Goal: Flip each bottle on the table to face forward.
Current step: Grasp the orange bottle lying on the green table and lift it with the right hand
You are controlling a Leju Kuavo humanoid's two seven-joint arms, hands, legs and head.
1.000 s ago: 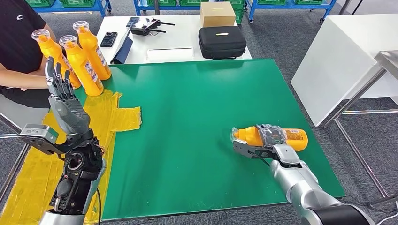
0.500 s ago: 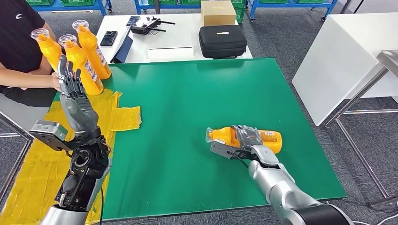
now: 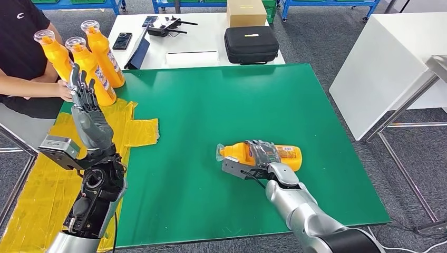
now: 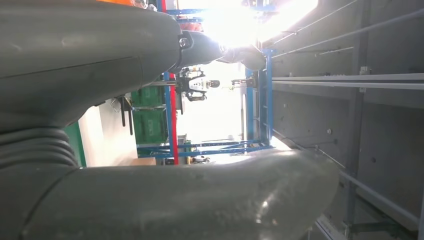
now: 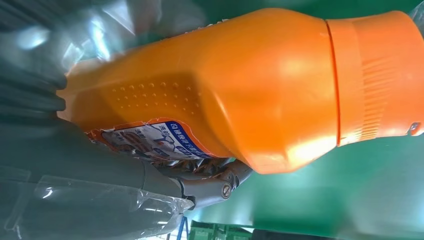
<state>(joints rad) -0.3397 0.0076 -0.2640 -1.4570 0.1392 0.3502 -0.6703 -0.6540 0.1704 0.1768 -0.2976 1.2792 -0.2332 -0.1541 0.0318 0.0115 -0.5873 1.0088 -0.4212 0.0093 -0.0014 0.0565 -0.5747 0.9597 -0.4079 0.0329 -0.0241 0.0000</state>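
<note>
An orange bottle [image 3: 241,153] with a clear cap lies on its side over the green mat [image 3: 211,105], cap pointing left. My right hand [image 3: 262,156] grips it around the middle; up close, the orange bottle [image 5: 250,85] shows a blue-and-white label, with the fingers [image 5: 200,175] wrapped under it. Three more orange bottles [image 3: 100,52] stand upright at the mat's far left corner. Raised over the yellow sheet, my left hand [image 3: 89,116] has its fingers straight and apart, holding nothing, just in front of those bottles.
A person in a black shirt [image 3: 21,37] sits at the far left, one hand [image 3: 64,90] by the upright bottles. A yellow sheet [image 3: 126,132] covers the mat's left side. Behind stands a white table [image 3: 184,39] with a black case [image 3: 251,45], cardboard box and phone.
My right hand has slid the lying bottle leftward across the mat. My left hand has barely moved, still close to the upright bottles.
</note>
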